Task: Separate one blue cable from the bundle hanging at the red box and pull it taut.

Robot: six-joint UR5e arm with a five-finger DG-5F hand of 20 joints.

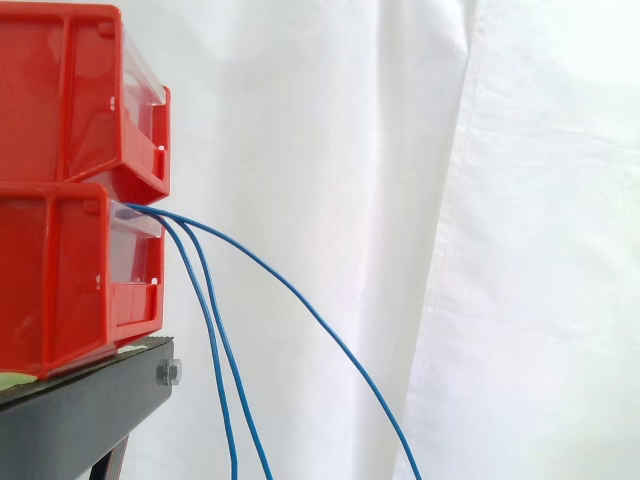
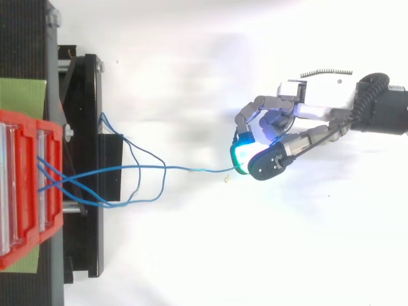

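Two red plastic bins (image 1: 60, 190) with smooth, glossy walls and clear front panels are stacked on a black metal stand (image 1: 80, 410). In the side view they sit at 9 o'clock. A bolt head (image 1: 170, 373) shows at the stand's corner. Behind everything hangs a white curtain (image 1: 500, 200) of soft cloth with long vertical folds.

Three thin, round blue wires leave the front lip of the lower bin. In the side view the blue cable (image 1: 330, 335) arcs widest, sweeping in a smooth curve toward 5 o'clock and out at the bottom edge. The other two cables (image 1: 215, 340) drop steeply close together toward 6 o'clock.

From above, the bins lie at 8 o'clock, with a flat green pad (image 2: 22, 95) under them toward 10 o'clock. The blue cable (image 2: 191, 168) runs from the bin across the stand, almost straight toward 3 o'clock. It crosses the other two cables (image 2: 131, 203), which sag in loose loops just beyond the stand.

The hand (image 2: 271, 159) comes in from 2 o'clock, well apart from the bins. Its jointed grey fingers are curled inward, and its rounded fingertips (image 2: 243, 153) glow green and cyan. The far end of the blue cable meets those pads and appears pinched between them and the thumb.
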